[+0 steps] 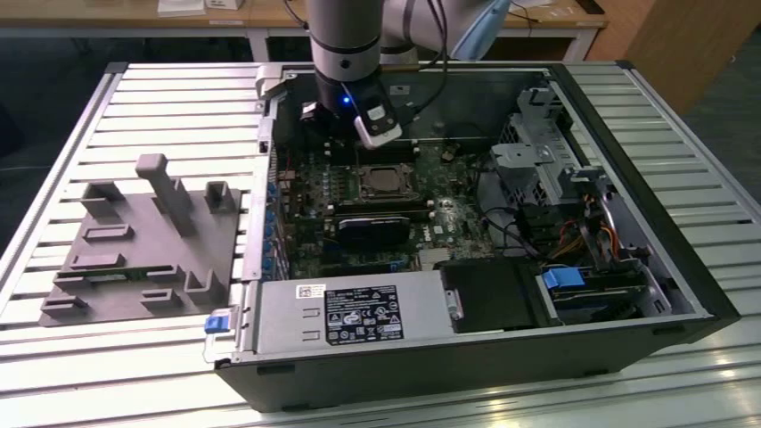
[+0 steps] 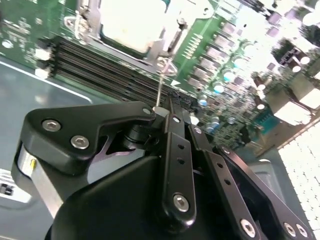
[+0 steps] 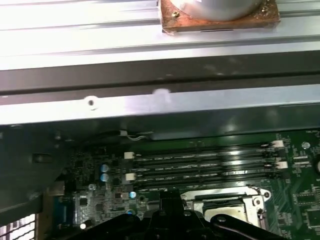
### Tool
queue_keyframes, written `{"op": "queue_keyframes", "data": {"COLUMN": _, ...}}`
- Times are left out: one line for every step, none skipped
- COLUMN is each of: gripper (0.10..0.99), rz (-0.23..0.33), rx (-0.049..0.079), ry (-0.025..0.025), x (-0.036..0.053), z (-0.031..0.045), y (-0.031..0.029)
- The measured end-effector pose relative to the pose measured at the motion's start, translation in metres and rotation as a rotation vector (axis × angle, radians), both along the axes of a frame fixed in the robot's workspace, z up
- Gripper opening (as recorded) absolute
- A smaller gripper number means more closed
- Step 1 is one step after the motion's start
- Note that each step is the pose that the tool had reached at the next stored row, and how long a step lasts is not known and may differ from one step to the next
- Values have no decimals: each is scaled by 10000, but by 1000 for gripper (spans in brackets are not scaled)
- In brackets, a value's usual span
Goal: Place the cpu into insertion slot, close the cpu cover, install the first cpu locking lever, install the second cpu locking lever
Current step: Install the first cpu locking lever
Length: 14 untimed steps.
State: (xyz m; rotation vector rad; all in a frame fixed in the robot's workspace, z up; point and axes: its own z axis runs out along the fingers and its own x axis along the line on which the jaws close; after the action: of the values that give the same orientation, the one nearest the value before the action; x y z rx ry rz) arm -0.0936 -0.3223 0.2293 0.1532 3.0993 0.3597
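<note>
An open computer case [image 1: 476, 374] lies on a slatted metal table [image 1: 178, 98], with a grey moulded fixture [image 1: 143, 241] beside it at the exterior view's left. The arm's gripper [image 1: 347, 134] hangs low over the motherboard [image 1: 356, 227] (near the insertion slot [image 1: 366, 189], where the cpu [image 1: 384, 182] sits).

A grey moulded fixture [image 1: 143, 259] lies beside the open computer case [image 1: 476, 370].

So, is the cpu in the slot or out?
In. The cpu lies flat inside the slot, whose silvery rim frames it in the exterior view.
</note>
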Motion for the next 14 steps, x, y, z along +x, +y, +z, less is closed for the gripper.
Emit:
{"op": "queue_keyframes", "data": {"gripper": 102, "rz": 0, "rx": 0, "ry": 0, "x": 26, "z": 0, "y": 0}}
{"op": "queue_keyframes", "data": {"gripper": 102, "rz": 0, "rx": 0, "ry": 0, "x": 53, "z": 0, "y": 0}}
{"op": "queue_keyframes", "data": {"gripper": 102, "rz": -1, "rx": 0, "ry": 0, "x": 78, "z": -1, "y": 0}}
{"op": "queue_keyframes", "data": {"gripper": 102, "rz": -1, "rx": 0, "ry": 0, "x": 104, "z": -1, "y": 0}}
{"op": "queue_keyframes", "data": {"gripper": 102, "rz": 0, "rx": 0, "ry": 0, "x": 128, "z": -1, "y": 0}}
{"op": "queue_keyframes", "data": {"gripper": 102, "rz": 0, "rx": 1, "ry": 0, "x": 151, "z": -1, "y": 0}}
{"op": "queue_keyframes", "data": {"gripper": 102, "rz": -1, "rx": 1, "ry": 0, "x": 175, "z": -1, "y": 0}}
{"op": "queue_keyframes", "data": {"gripper": 102, "rz": -1, "rx": 0, "ry": 0, "x": 194, "z": -1, "y": 0}}
{"op": "queue_keyframes", "data": {"gripper": 102, "rz": -1, "rx": 0, "ry": 1, "x": 202, "z": -1, "y": 0}}
{"op": "queue_keyframes", "data": {"gripper": 102, "rz": -1, "rx": 0, "ry": 1, "x": 203, "z": -1, "y": -1}}
{"op": "queue_keyframes", "data": {"gripper": 102, "rz": -1, "rx": 0, "ry": 0, "x": 203, "z": -1, "y": 0}}
{"op": "queue_keyframes", "data": {"gripper": 102, "rz": -2, "rx": 1, "ry": 0, "x": 204, "z": -1, "y": 0}}
{"op": "queue_keyframes", "data": {"gripper": 102, "rz": -2, "rx": 1, "ry": 0, "x": 204, "z": -2, "y": 0}}
{"op": "queue_keyframes", "data": {"gripper": 102, "rz": -2, "rx": 0, "ry": -22, "x": 204, "z": -1, "y": 0}}
